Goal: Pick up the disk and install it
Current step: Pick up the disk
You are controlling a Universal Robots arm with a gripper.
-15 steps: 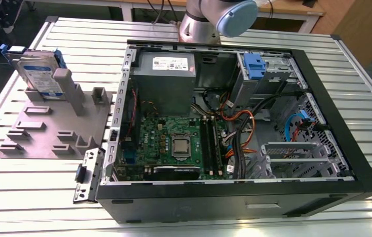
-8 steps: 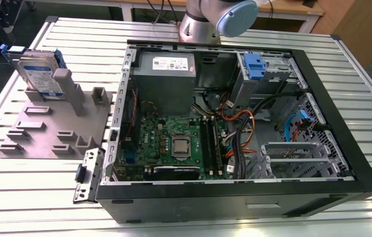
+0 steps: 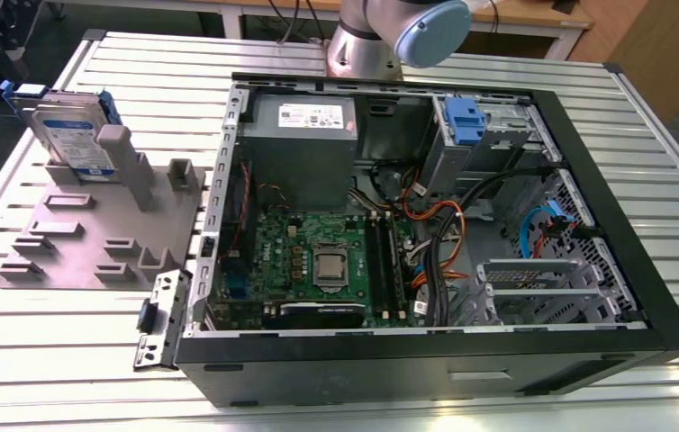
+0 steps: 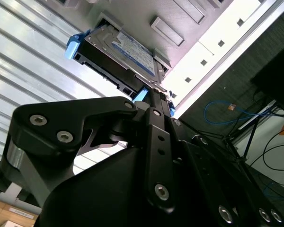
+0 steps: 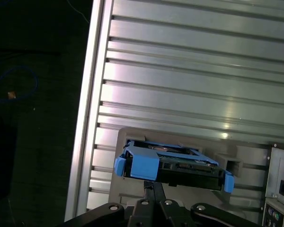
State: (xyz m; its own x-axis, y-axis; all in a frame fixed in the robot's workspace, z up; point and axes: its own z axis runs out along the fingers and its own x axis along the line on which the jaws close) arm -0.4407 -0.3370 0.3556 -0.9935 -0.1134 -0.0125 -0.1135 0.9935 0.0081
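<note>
The disk [image 3: 72, 130], silver with a white-and-blue label and blue rails, stands on edge in a slot of the grey holder [image 3: 87, 236] at the exterior view's left. Both wrist views show the disk [image 4: 128, 49] [image 5: 173, 166] ahead of my gripper [image 5: 153, 186], still seated in the holder. The black fingers [image 4: 155, 109] run together toward their tips with nothing between them, so the gripper is shut and apart from the disk. The arm's grey-and-blue joint [image 3: 418, 31] shows at the top of the exterior view.
An open black computer case [image 3: 628, 270] lies on the slatted aluminium table [image 3: 76, 360], with motherboard [image 3: 321, 261], grey power-supply box [image 3: 301, 135] and a drive bay with a blue latch [image 3: 465, 121]. Cables [image 3: 436, 225] cross inside the case. The table edge [image 5: 85, 118] drops to dark floor.
</note>
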